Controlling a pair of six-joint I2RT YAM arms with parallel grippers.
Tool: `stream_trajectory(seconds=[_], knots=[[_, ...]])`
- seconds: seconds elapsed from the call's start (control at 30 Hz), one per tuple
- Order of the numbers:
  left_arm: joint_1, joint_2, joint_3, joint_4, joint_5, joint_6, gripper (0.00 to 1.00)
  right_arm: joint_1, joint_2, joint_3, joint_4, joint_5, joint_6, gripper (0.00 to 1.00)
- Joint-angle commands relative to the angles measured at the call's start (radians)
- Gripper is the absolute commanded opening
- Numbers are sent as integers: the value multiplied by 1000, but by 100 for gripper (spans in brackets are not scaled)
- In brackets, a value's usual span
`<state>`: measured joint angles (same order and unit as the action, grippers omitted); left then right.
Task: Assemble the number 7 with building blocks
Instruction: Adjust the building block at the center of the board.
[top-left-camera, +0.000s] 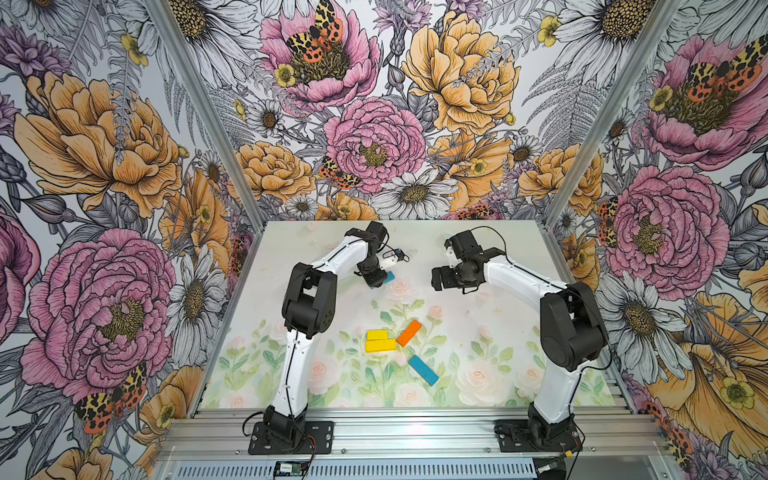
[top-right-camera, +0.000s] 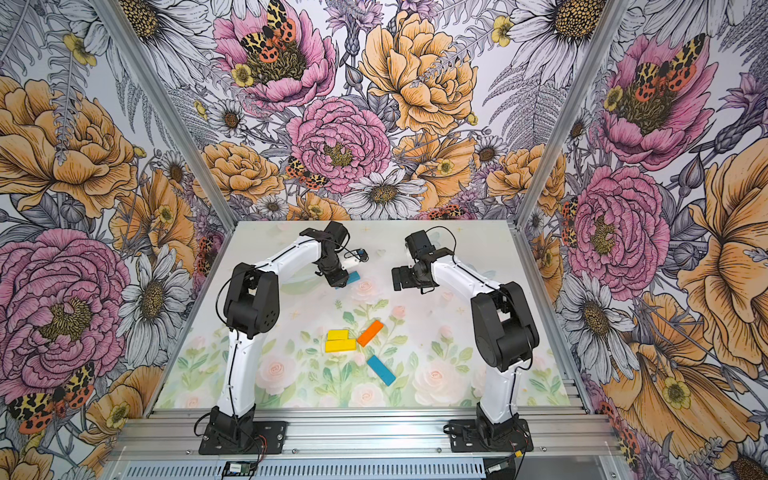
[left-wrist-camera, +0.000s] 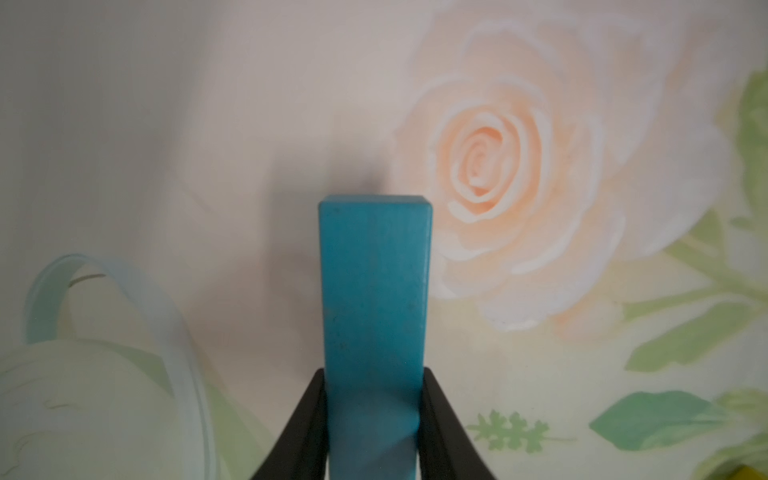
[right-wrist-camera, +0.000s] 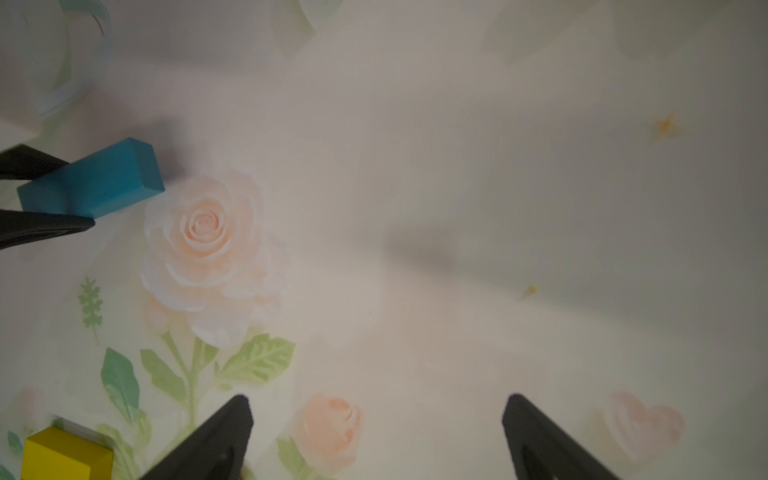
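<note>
My left gripper (top-left-camera: 376, 283) (left-wrist-camera: 374, 372) is shut on one end of a blue building block (top-left-camera: 389, 277) (left-wrist-camera: 374, 291), held low over the far middle of the mat; this block also shows in the right wrist view (right-wrist-camera: 95, 183). My right gripper (top-left-camera: 437, 284) (right-wrist-camera: 376, 405) hovers open and empty to its right. Nearer the front, a short yellow block (top-left-camera: 377, 334) and a longer yellow block (top-left-camera: 380, 345) lie side by side. An orange block (top-left-camera: 409, 333) lies slanted at their right end. A second blue block (top-left-camera: 423, 370) lies slanted below. No number 7 is in view.
The floral mat (top-left-camera: 478, 332) covers the table, with patterned walls on three sides. Both arm bases (top-left-camera: 291, 436) stand on the aluminium rail at the front edge. The left arm's elbow (top-left-camera: 309, 303) rises to the left of the yellow blocks.
</note>
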<state>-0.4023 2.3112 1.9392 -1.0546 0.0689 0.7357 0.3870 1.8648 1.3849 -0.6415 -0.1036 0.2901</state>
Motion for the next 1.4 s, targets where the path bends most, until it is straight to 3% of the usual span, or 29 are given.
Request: stream_trajectory(seconds=[0.0, 0.13, 0.33, 0.67, 0.87, 1.1, 1.17, 1.23, 1.37], knots=[[-10, 30, 46, -25, 25, 65, 22, 1, 24, 29, -20, -10, -27, 98], [-16, 59, 79, -25, -52, 107, 22, -2, 21, 30, -26, -17, -33, 98], [10, 90, 140, -25, -68, 142, 22, -3, 19, 26, -32, -35, -29, 97], [46, 111, 158, -25, 46, 240, 30, -3, 13, 28, -63, -63, -31, 97], [24, 65, 60, -22, 92, 251, 35, -3, 16, 33, -66, -64, -21, 97], [2, 63, 31, -3, 72, 239, 46, -3, 17, 35, -66, -60, -21, 97], [0, 65, 44, 6, 54, 230, 53, -3, 20, 38, -66, -61, -21, 98], [1, 64, 52, 27, 14, 202, 62, -3, 22, 40, -66, -64, -20, 97], [1, 63, 70, 81, -87, 114, 67, -3, 18, 34, -64, -65, -19, 97]])
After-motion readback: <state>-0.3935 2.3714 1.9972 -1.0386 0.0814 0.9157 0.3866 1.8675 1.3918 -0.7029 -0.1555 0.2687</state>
